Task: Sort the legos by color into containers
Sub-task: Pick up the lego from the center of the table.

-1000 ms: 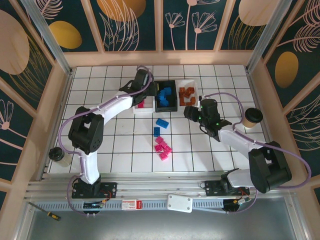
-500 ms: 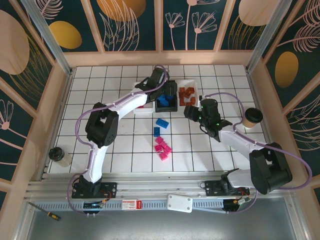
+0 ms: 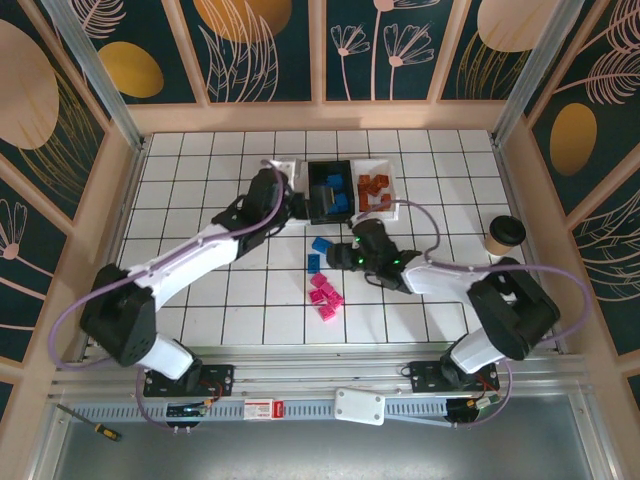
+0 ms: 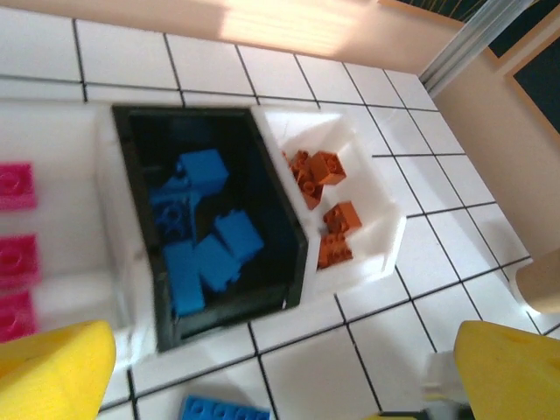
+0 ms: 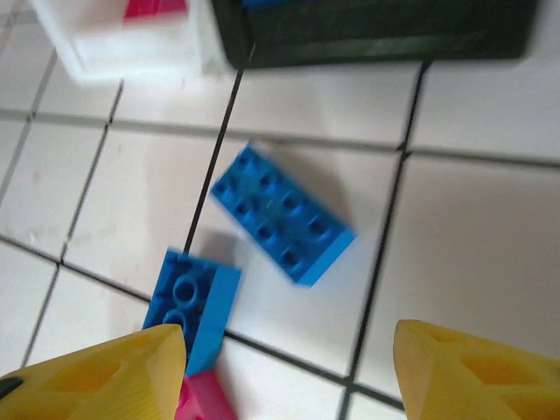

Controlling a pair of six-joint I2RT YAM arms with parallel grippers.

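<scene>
Three trays stand in a row at the back: a white tray with pink legos, a black tray with blue legos, and a white tray with orange-brown legos. Two loose blue legos and a small pink cluster lie on the tiles in front. My left gripper hovers open just before the black tray, holding nothing. Open and empty as well, my right gripper hangs over the flat blue lego and the upside-down blue lego.
A paper cup stands at the right of the tiled table, and its edge shows in the left wrist view. Wooden walls border the table. The two arms' wrists are close together near the middle.
The left gripper has risen near the black tray. The right gripper has swung left from beside the orange tray to above the loose blue legos.
</scene>
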